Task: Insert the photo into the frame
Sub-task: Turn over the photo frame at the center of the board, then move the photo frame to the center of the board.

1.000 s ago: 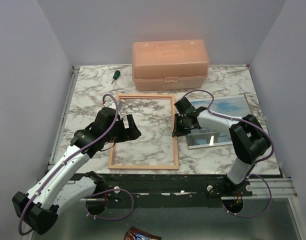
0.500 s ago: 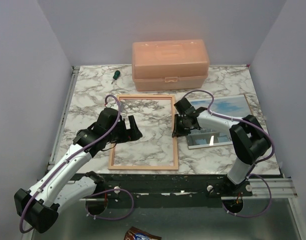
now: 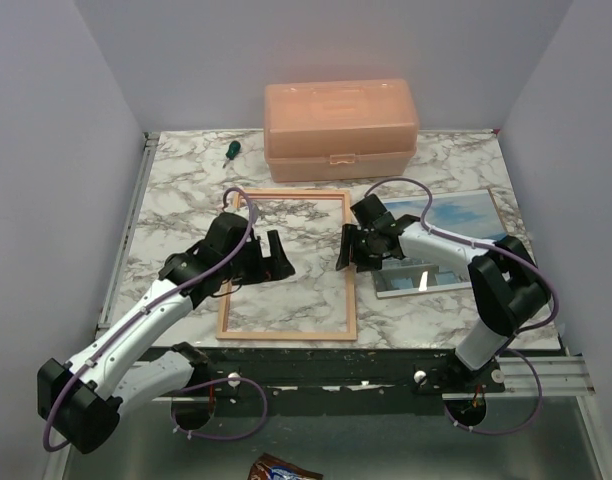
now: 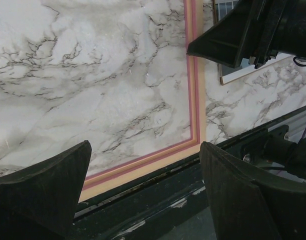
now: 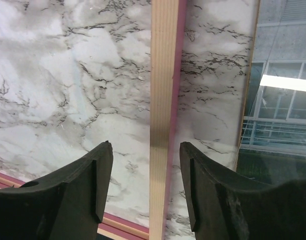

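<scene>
Table [image 3: 176, 190]: white marble pattern with grey veins; both arm bases sit at its near edge.
Frame [image 3: 286, 331]: lies flat on the table just left of centre, long sides running near to far; bare marble shows through its opening, and the rails show pale wood with a pink strip along the inside.
Left gripper [image 3: 266, 256]: hovers over the frame's opening near the left rail, jaws spread wide with nothing between them.
Right gripper [image 5: 145, 146]: set over the frame's right rail, one finger on each side; marble shows between each finger and the rail, so the jaws are released and grasp nothing.
Reflective pane [image 3: 426, 280]: flat on the table just right of the frame, mirroring windows and a ceiling light.
Photo [image 3: 461, 212]: blue print lying flat beyond the pane, towards the right edge, close to the frame.
Screwdriver [image 3: 229, 151]: green-handled, far left.
Orange box [image 3: 341, 125]: closed, at the far edge.
</scene>
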`<state>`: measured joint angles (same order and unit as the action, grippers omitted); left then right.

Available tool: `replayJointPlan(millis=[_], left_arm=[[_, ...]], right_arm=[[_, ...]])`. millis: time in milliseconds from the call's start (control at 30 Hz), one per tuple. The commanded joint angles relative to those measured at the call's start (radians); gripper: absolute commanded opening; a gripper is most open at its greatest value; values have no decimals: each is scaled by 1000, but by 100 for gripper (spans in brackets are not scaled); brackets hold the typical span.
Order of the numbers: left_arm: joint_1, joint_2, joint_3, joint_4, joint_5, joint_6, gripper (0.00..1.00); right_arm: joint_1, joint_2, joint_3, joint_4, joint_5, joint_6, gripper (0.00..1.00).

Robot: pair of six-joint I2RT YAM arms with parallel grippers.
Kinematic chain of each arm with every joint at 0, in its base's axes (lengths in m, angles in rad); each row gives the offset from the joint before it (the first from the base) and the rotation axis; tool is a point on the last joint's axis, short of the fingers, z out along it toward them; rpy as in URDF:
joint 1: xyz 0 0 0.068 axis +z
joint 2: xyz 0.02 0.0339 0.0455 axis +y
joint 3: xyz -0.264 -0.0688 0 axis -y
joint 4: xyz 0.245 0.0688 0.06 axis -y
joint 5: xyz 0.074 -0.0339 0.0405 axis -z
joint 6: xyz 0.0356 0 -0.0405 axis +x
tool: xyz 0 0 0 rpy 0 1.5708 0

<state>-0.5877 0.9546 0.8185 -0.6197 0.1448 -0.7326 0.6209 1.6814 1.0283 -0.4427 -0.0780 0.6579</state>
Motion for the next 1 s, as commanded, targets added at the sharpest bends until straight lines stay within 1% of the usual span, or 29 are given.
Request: replayJointPlan(millis=[0, 100, 233, 333, 467, 667, 800, 967], left_arm=[[-23, 36, 18, 64, 53, -15, 92], [-40, 57, 32, 73, 52, -20, 92], [-61, 74, 39, 83, 50, -26, 92], [-73, 79, 36, 94, 51, -34, 92], [-82, 87, 34, 118, 63, -40, 92], [-87, 106, 26, 181, 106, -57, 92], [-93, 133, 16, 273, 167, -88, 92], [-124, 202, 34, 373, 212, -129, 91]], right_arm=[[7, -4, -13, 45, -42, 2, 64], [7, 29, 4, 56, -54, 1, 67], [7, 69, 38, 66, -79, -5, 68], [7, 77, 54, 75, -100, -11, 68], [7, 79, 60, 82, -126, -21, 72], [5, 8, 16, 79, -85, -14, 83], [-22, -39, -16, 73, -99, -17, 86], [-126, -118, -62, 63, -144, -35, 86]])
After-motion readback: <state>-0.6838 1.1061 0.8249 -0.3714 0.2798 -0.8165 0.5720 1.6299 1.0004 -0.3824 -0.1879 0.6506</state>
